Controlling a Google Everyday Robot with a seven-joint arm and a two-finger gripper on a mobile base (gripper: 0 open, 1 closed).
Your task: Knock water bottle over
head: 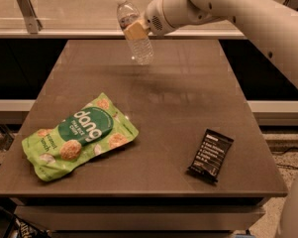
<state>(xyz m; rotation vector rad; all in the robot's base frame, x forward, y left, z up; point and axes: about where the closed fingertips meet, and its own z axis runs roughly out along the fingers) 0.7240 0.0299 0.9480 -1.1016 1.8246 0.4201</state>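
Gripper (133,30) over counter (178,113) far side. Fingers (135,32) clamped on water bottle (141,49), tilted: cap up-left of fingers, base below-right. Rec: tip further left, release low.

green dang snack bag (79,137) lies front left on the brown table (188,98); black bar wrapper (210,155) front right

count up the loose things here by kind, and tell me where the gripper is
bottles: 1, the water bottle, tilted, gripped by the gripper over the far end of the table
snack bags: 1, the green bag, front left
wrapped bars: 1, the black bar, front right
total: 3
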